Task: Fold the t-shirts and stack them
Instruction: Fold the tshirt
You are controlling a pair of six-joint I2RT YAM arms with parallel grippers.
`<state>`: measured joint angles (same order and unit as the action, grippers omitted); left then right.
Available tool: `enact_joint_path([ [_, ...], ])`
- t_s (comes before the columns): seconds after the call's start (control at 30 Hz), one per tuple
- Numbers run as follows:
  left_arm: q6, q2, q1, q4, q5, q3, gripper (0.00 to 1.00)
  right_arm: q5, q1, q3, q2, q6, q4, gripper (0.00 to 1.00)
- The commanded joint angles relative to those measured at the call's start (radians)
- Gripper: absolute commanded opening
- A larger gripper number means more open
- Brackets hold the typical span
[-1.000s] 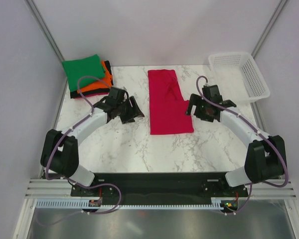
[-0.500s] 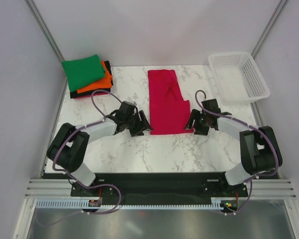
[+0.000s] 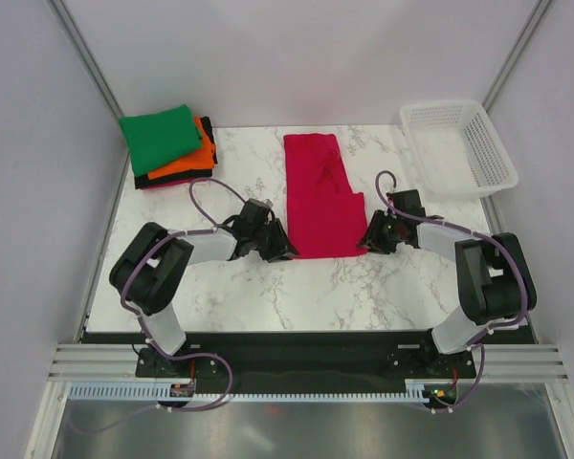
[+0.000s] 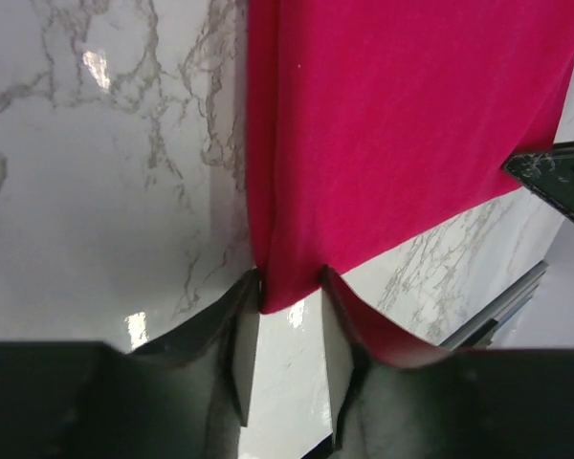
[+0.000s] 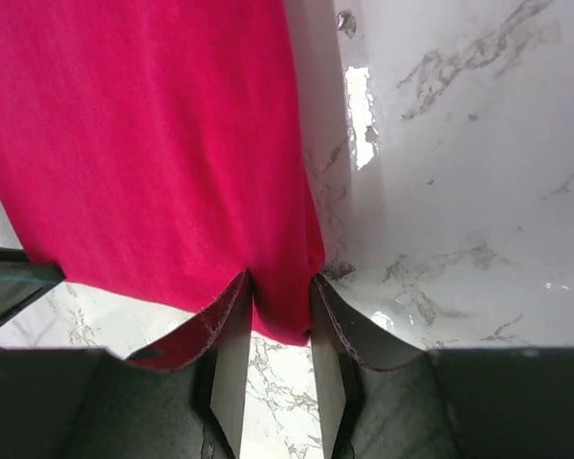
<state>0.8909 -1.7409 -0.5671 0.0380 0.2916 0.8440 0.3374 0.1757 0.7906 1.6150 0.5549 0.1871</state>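
Note:
The crimson-pink t-shirt (image 3: 320,196) lies flat as a long folded strip in the middle of the table. My left gripper (image 3: 285,251) sits low at its near left corner and my right gripper (image 3: 366,242) at its near right corner. In the left wrist view the corner of the pink t-shirt (image 4: 402,124) lies between the tips of the left gripper (image 4: 289,287), whose pads still stand apart. The right gripper (image 5: 282,287) straddles the other corner of the pink t-shirt (image 5: 143,134) the same way. Folded green (image 3: 160,137), orange (image 3: 199,155) and black (image 3: 148,179) t-shirts are stacked at the far left.
A white lattice basket (image 3: 497,158) stands at the far right corner of the marble table (image 3: 268,287). Grey walls close in both sides and the back. The arms' bases sit along the near edge.
Both arms have swung inward and down from beside the pink shirt to its near corners. Both pairs of jaws have narrowed around those corners.

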Motion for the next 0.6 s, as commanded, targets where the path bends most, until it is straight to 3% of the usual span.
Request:
enact_joint_path([
  [0.0,0.032,-0.040,-0.014,0.054,-0.012,-0.006,0.34,0.012,-0.001,-0.030,0.037,-0.026,-0.009,0.36],
  [0.03,0.037,-0.051,-0.016,0.056,-0.015,0.000,0.23,0.017,-0.002,-0.030,0.043,-0.026,-0.011,0.34],
  [0.17,0.046,-0.039,-0.019,0.024,-0.029,0.023,0.03,0.051,-0.002,-0.031,0.030,-0.023,-0.008,0.23],
  [0.37,0.051,0.168,-0.050,-0.122,-0.087,0.007,0.02,0.091,-0.004,-0.042,-0.118,-0.016,0.103,0.11],
  [0.43,0.072,0.239,-0.066,-0.179,-0.108,-0.029,0.02,0.091,-0.002,-0.050,-0.206,-0.015,0.182,0.00],
  [0.57,0.123,0.440,-0.140,-0.288,-0.132,-0.100,0.02,0.095,-0.002,-0.062,-0.360,0.002,0.356,0.00],
])
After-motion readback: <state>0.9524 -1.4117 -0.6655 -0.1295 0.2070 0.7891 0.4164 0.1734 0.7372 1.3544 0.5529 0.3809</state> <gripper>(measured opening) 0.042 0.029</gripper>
